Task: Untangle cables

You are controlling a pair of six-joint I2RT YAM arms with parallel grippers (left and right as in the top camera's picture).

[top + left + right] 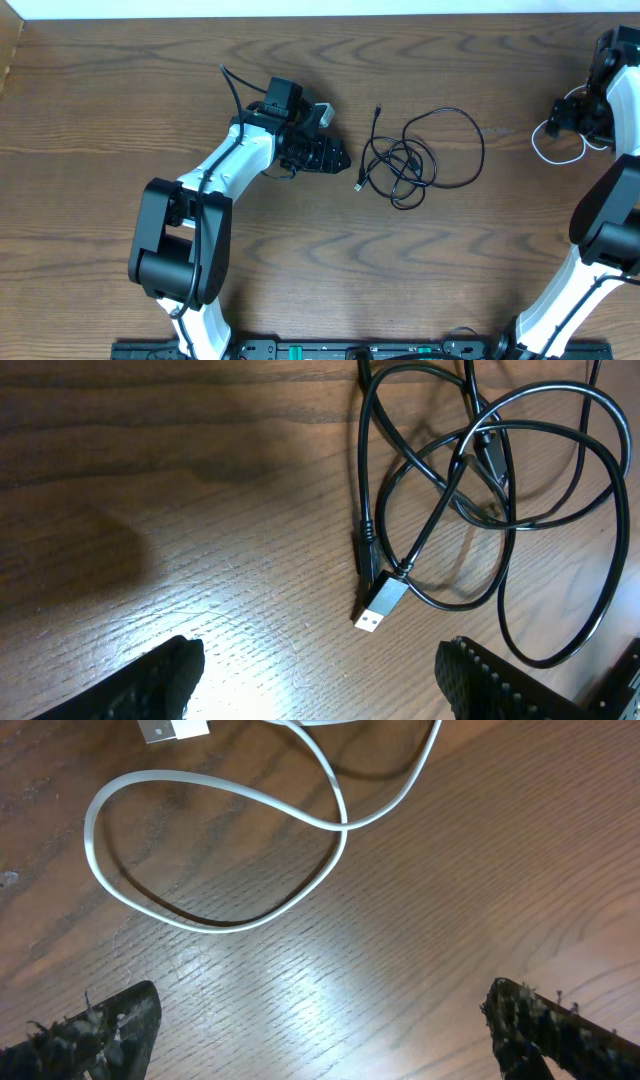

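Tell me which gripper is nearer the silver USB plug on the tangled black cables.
Left. The left gripper hovers open just short of the silver USB plug. The right gripper is far off, above the looped white cable.

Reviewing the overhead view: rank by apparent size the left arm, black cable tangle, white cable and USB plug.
1. left arm
2. black cable tangle
3. white cable, partly hidden, so its rank is less sure
4. USB plug

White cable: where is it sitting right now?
The white cable lies looped at the overhead view's far right, right by the open right gripper, well apart from the black cable tangle at centre.
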